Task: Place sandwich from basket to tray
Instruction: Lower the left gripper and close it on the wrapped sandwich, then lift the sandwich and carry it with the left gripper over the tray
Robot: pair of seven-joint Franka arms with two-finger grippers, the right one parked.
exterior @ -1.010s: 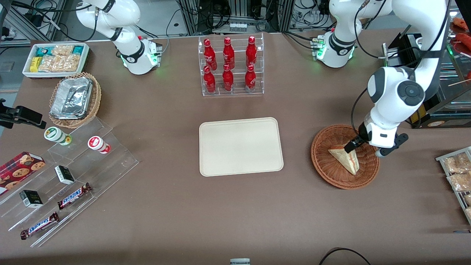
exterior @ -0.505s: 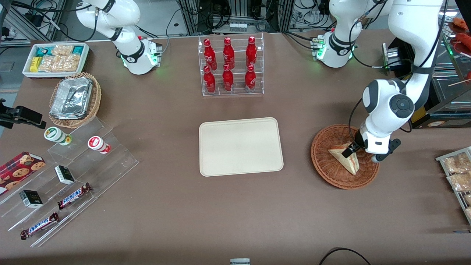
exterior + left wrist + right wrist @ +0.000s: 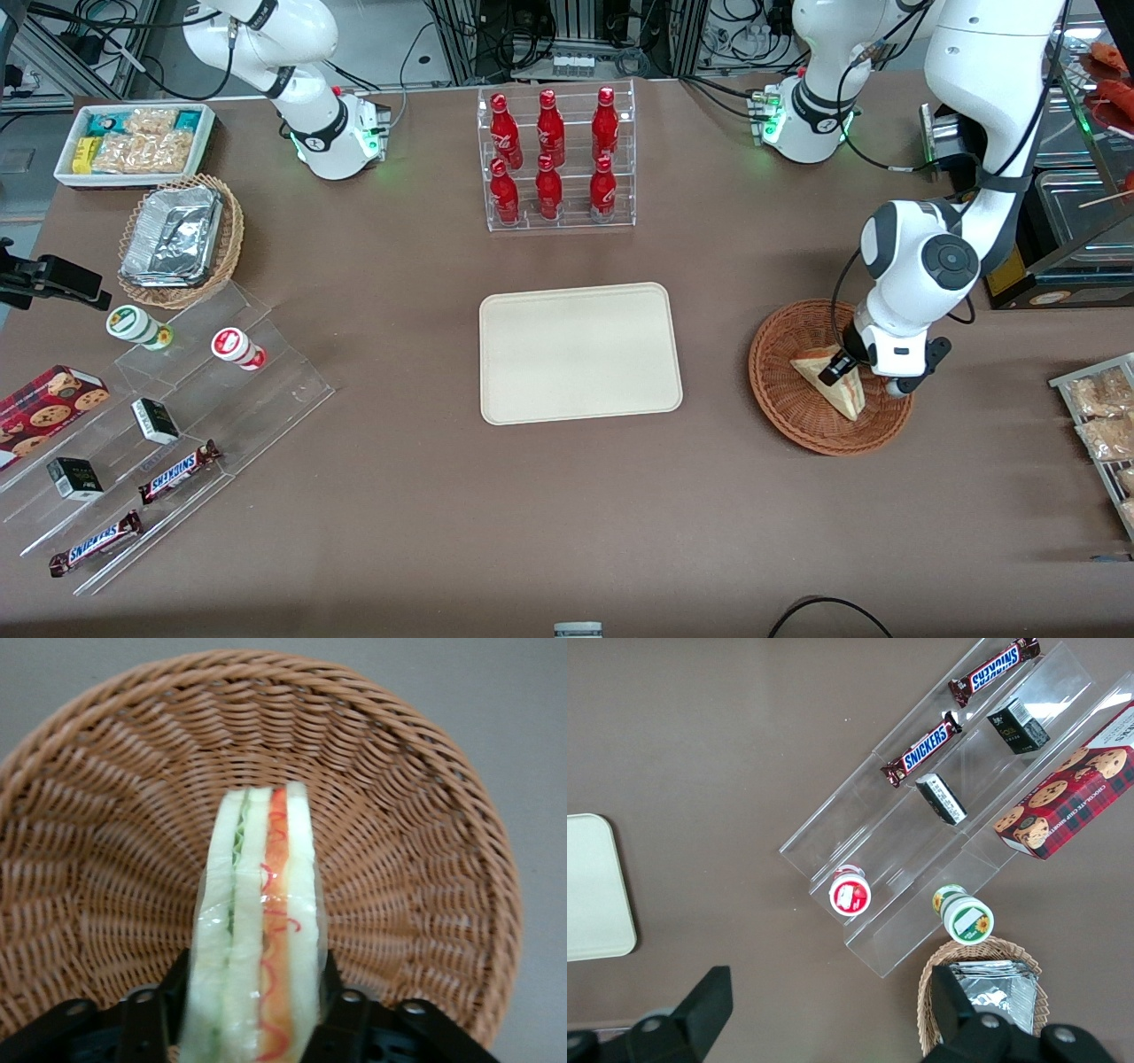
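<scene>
Near the working arm's end of the worktop, the gripper (image 3: 840, 366) is down inside the round wicker basket (image 3: 784, 390), its fingers (image 3: 341, 1010) clamped on either side of the wrapped sandwich (image 3: 833, 383). The cream tray (image 3: 580, 353) lies mid-worktop, well apart.

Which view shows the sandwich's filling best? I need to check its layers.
The left wrist view: the sandwich stands edge-on between the gripper fingers. The front view shows only its small wedge shape in the basket; the right wrist view misses it.
</scene>
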